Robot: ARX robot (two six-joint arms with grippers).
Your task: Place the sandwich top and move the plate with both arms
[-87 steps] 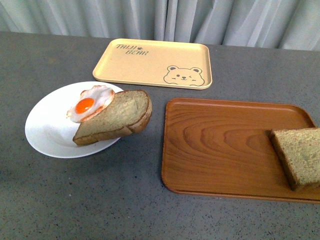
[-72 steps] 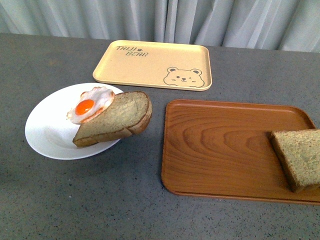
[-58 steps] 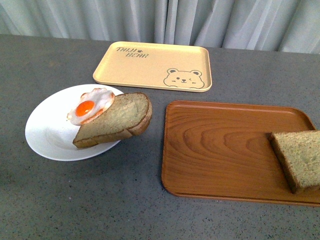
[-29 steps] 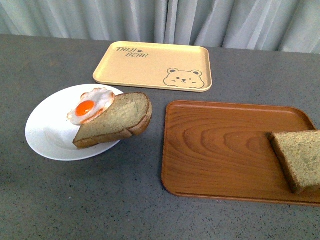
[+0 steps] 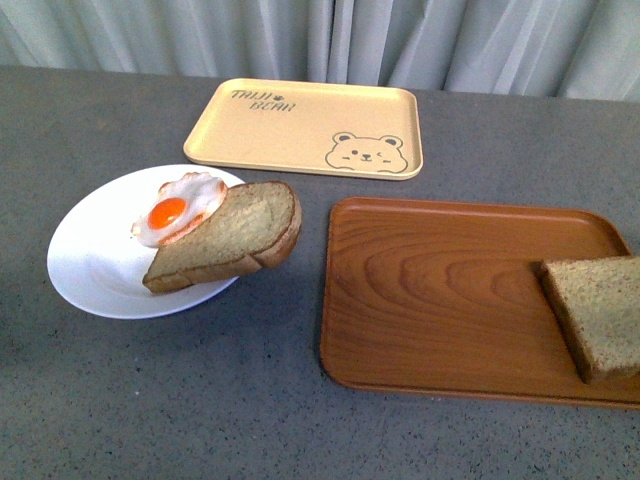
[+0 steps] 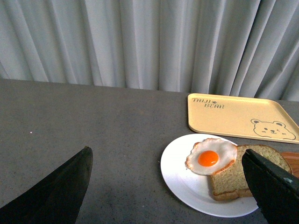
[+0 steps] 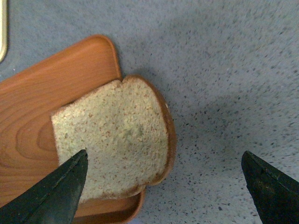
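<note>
Toward the left side of the grey bench (image 5: 200, 400), the white plate (image 5: 85, 260) carries a fried egg (image 5: 178, 208) and a dome-ended brown slice (image 5: 235, 235). That slice leans on the egg's edge and juts over the plate's rim toward the wooden tray (image 5: 440, 290). The wooden tray fills the right half of the bench. The sandwich top (image 5: 600, 310) lies at its right end, cut off by the picture's edge in the front view. In the right wrist view the slice's outer end hangs past the tray's rim over the bench. Close to the far edge, before the grey curtain (image 5: 400, 40), sits the beige bear-print tray (image 5: 300, 120), well apart from the plate. Against the earlier front pictures nothing has changed place: plate, egg, both slices and both trays keep the same relations. Only the whole view sits a trace differently in the frame. Neither arm shows in the front view. The left gripper (image 6: 167, 158) hangs above the bench on the plate's left side, its black fingers (image 6: 60, 196) spread wide and holding nothing. The right gripper (image 7: 163, 156) hovers over the sandwich top with its jaws likewise wide apart, clear of the bread.
</note>
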